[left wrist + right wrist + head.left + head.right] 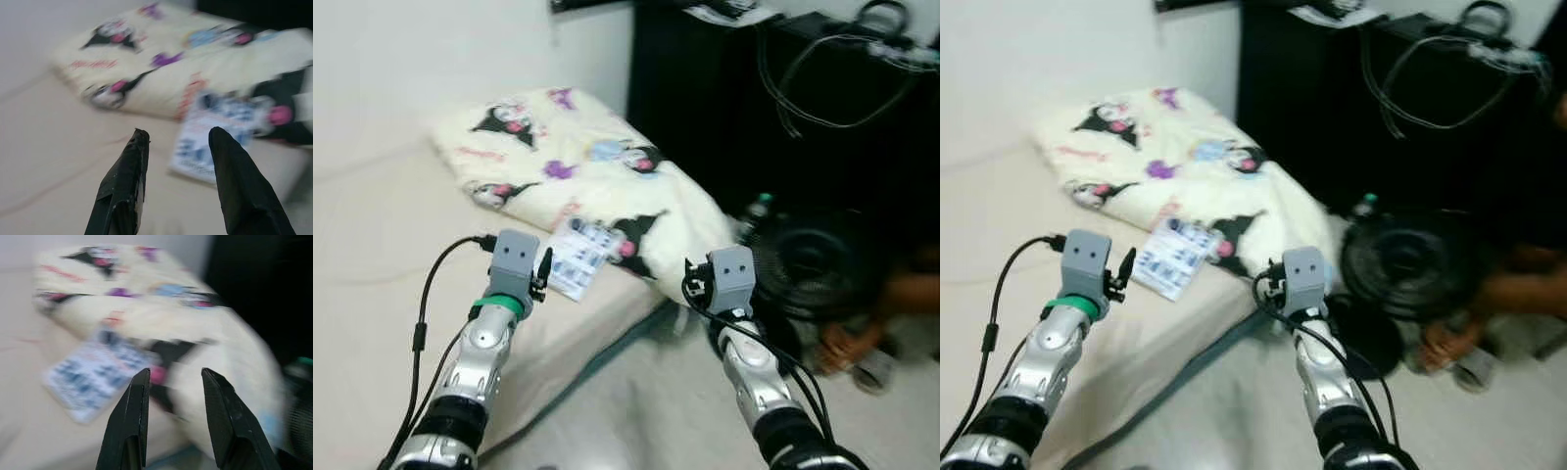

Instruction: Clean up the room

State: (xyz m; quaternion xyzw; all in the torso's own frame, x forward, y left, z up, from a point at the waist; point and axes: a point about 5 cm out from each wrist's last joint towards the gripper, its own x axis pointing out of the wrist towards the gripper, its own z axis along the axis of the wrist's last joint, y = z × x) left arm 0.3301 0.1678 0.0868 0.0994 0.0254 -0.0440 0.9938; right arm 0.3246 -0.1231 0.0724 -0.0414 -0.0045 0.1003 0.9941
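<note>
Left eye view: booklet (579, 257) near mattress edge (607, 328)

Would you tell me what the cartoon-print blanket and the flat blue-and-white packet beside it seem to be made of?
The blanket looks like soft, matte fleece or plush: thick rounded folds, no shine. The packet seems thin printed plastic or paper, lying flat with crisp edges; blur leaves it open.

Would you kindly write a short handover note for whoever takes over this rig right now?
Left gripper: open, empty, raised over the bed, aimed near the blue-and-white packet.
Right gripper: open, empty, raised at the bed's edge.
The packet lies on the bed against the folded cartoon blanket. A black fan sits on the floor; a person's hand is close by it.
Done: nothing picked up yet.
Left: all tidying; the packet looks like the likely first pick.
</note>
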